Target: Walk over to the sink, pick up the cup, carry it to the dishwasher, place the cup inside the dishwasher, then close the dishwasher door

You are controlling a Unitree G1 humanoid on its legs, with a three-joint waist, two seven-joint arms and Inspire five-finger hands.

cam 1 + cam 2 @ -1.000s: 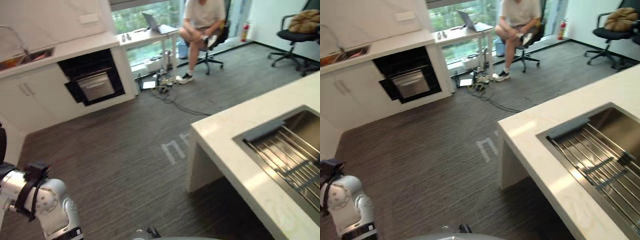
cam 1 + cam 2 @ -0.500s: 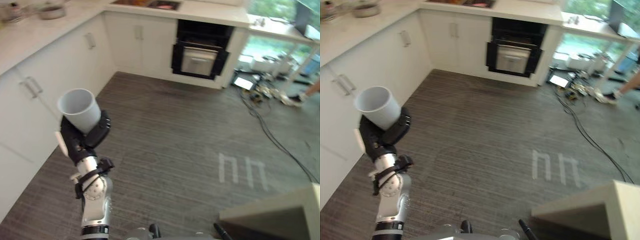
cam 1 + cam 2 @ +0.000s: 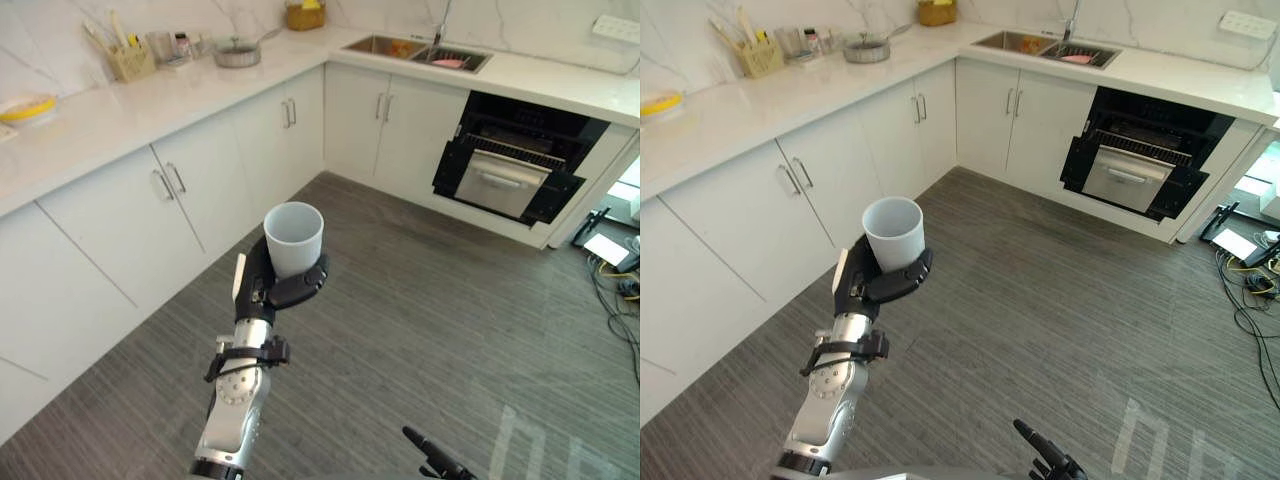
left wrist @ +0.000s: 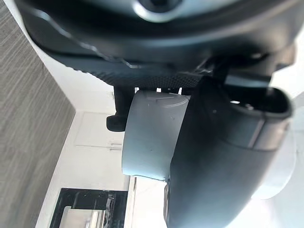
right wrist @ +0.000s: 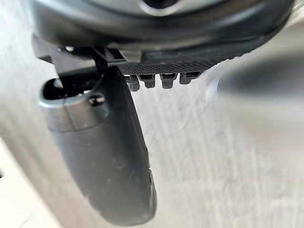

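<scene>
Carrying step: the left robot hand [image 3: 262, 286] is curled round the upright cup [image 3: 293, 240]. Next it must reach the open dishwasher [image 3: 510, 170] across the floor [image 3: 420, 320].

Left arm [image 3: 230, 420]: silver-grey rounded shell w/ black strap [image 3: 246, 354] round the wrist. Left hand [image 3: 266, 291]: matte black, white cover [image 3: 240, 276] on back. Right hand [image 5: 102, 156]: black too, smooth rounded thumb, ribbed palm pad w/ small nubs.
</scene>
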